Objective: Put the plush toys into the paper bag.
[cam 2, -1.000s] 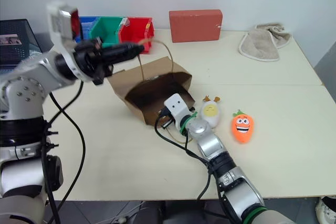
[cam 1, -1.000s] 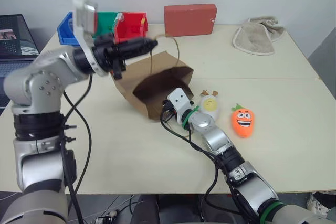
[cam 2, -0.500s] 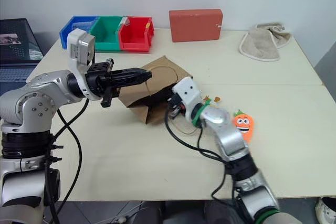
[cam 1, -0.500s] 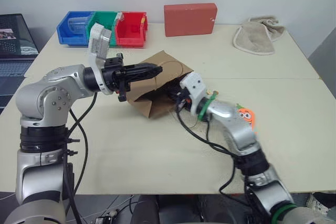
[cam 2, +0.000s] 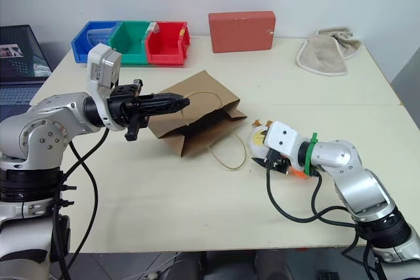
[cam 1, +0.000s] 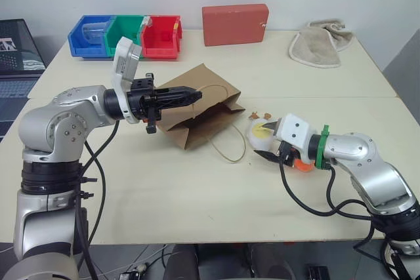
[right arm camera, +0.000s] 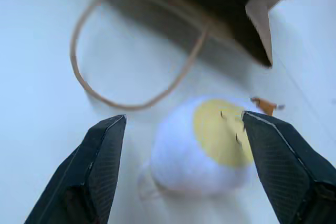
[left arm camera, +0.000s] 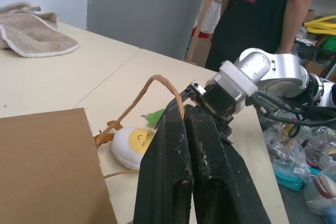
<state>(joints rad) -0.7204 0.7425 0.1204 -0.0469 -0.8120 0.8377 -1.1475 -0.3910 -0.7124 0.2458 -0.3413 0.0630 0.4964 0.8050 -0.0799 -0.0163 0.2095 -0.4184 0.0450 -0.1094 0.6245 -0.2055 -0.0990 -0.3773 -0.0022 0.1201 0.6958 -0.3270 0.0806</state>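
Note:
The brown paper bag (cam 1: pixel 197 115) lies on its side mid-table, mouth toward the right. One cord handle (cam 1: pixel 228 141) trails loose on the table. My left gripper (cam 1: pixel 194 95) is shut on the other handle (left arm camera: pixel 148 85) at the bag's top edge. The white egg-shaped plush toy (cam 1: pixel 258 132) lies right of the bag, and it sits between the spread fingers of my open right gripper (right arm camera: pixel 184 120). The orange carrot toy (cam 2: pixel 296 172) lies just behind that gripper (cam 1: pixel 265 155), mostly hidden by it.
A red box (cam 1: pixel 235 24) and blue, green and red bins (cam 1: pixel 128 34) stand along the far edge. A beige cloth (cam 1: pixel 321 44) lies at the back right, a laptop (cam 1: pixel 18 54) at the far left. A person (left arm camera: pixel 273 9) stands off the table's right side.
My right gripper has pulled out of the bag's mouth, swung right and opened around the egg toy. The bag has sagged flatter, with the left gripper still on its handle.

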